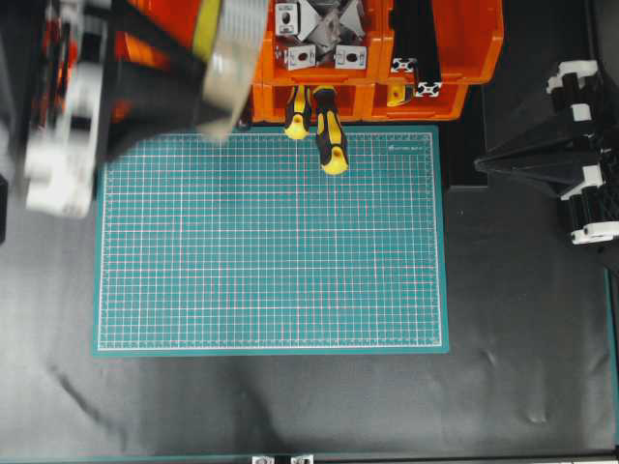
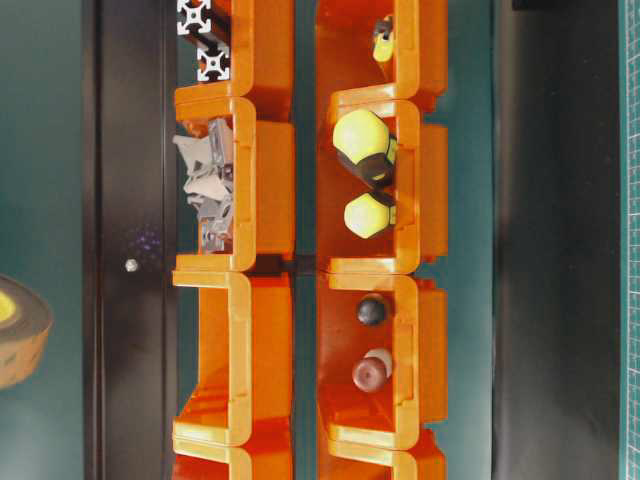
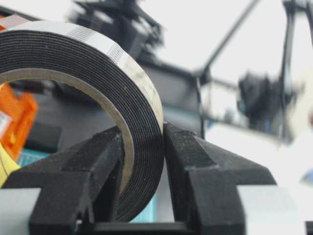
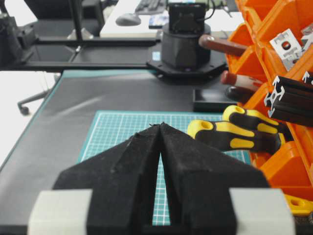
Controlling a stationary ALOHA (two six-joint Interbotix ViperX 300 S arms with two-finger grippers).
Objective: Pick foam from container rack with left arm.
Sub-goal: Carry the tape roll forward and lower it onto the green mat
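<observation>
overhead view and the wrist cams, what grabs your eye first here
The foam roll fills the left wrist view, pinched on its rim by the left gripper. Overhead, the bright orange container rack lines the top edge of the green cutting mat, yellow-and-black screwdriver handles poking out over it.

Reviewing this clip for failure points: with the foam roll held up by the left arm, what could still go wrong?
The left gripper pinches only the lower wall of the foam roll, so it might swivel or slip out. In the overhead view the arm is blurred beside the orange bins; a swing could clip them or the screwdriver handles sticking out.
</observation>
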